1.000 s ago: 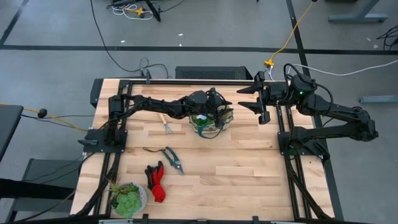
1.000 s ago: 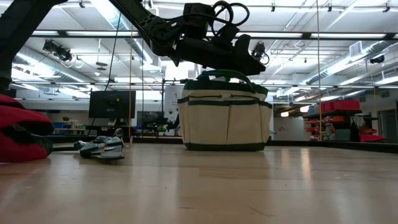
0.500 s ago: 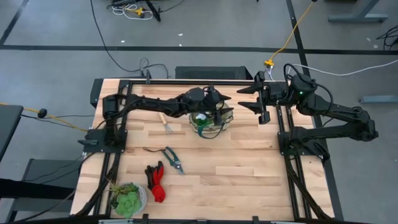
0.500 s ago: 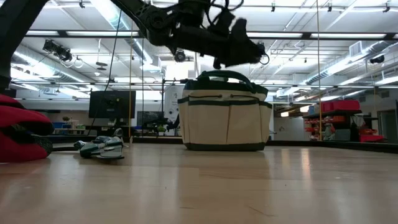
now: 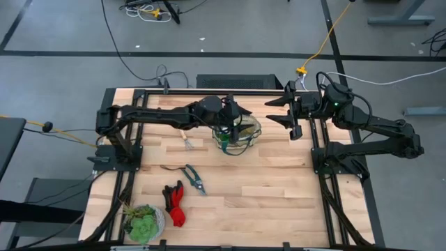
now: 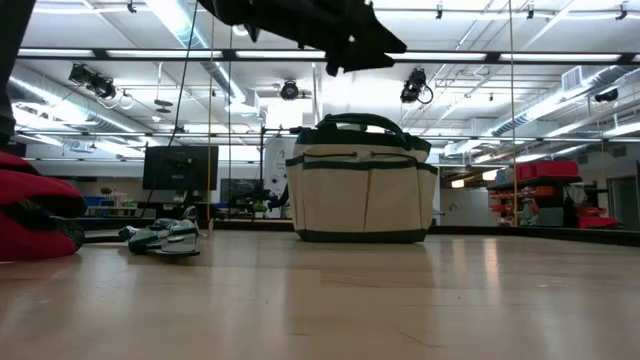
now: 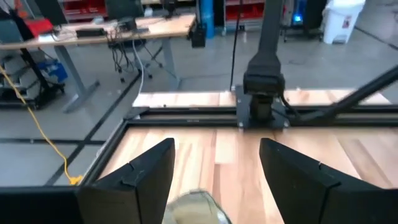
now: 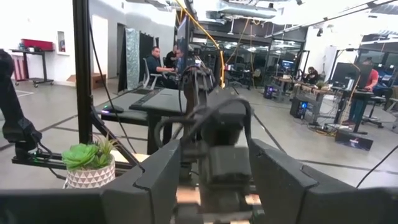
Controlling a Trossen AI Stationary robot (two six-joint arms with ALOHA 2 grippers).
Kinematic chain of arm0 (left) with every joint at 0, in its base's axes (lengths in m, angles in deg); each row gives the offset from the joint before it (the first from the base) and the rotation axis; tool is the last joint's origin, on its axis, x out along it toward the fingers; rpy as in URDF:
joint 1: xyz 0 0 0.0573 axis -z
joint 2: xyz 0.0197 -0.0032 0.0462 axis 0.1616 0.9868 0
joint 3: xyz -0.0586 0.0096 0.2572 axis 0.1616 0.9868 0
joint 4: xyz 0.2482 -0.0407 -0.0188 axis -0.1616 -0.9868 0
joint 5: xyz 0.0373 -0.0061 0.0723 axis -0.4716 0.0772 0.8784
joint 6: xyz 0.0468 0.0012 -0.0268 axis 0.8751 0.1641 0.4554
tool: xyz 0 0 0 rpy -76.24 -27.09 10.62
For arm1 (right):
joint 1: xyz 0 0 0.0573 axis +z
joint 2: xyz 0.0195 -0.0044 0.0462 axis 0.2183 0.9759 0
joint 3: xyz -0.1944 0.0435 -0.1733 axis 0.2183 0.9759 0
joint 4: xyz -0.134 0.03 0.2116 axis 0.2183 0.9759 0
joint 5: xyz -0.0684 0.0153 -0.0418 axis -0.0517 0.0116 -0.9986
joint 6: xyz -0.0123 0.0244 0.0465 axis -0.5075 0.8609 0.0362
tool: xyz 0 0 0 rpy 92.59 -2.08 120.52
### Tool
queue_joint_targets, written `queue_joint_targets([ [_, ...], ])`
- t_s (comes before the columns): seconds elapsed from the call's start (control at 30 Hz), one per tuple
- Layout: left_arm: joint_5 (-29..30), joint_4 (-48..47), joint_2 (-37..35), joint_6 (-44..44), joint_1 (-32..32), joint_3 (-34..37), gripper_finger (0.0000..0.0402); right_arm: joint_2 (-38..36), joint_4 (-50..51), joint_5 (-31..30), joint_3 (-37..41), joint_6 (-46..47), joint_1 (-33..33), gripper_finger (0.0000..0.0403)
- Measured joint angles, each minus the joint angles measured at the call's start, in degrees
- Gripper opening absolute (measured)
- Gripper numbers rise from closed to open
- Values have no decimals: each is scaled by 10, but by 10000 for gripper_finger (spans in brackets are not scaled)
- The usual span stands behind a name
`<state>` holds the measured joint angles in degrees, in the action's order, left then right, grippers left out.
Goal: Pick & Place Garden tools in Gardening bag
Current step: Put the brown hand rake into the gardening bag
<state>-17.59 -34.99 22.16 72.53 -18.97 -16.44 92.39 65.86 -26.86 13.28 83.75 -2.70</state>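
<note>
The gardening bag (image 5: 238, 134), tan with dark green trim, stands upright on its base (image 6: 362, 180) at the table's middle far part, with green pieces showing inside. My left gripper (image 5: 239, 121) hangs open above the bag's mouth (image 7: 214, 146), holding nothing. A wooden-handled fork (image 5: 186, 139) lies left of the bag. Pruning shears (image 5: 194, 178) and red-and-black gloves (image 5: 175, 203) lie nearer the front. My right gripper (image 5: 277, 111) waits open, raised at the far right (image 8: 211, 149).
A leafy green plant in a pale pot (image 5: 143, 222) stands at the near left corner. Black frame rails (image 5: 319, 160) run along the table's left and right sides. Bare wood (image 5: 265, 195) lies between the bag and the near edge.
My left gripper has risen from just over the bag's handles to well above them and has drawn back a little toward the table's left edge. The bag has stayed where it was.
</note>
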Motion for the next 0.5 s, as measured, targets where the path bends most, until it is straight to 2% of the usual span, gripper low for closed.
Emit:
queue_joint_targets([
  [0.33, 3, -86, -10, 14, 26, 0, 198, 0, 38, 0, 0, -5, 0, 194],
  [0.5, -2, -91, -14, 24, 38, 1, 178, 0, 46, 0, 0, -6, 0, 194],
])
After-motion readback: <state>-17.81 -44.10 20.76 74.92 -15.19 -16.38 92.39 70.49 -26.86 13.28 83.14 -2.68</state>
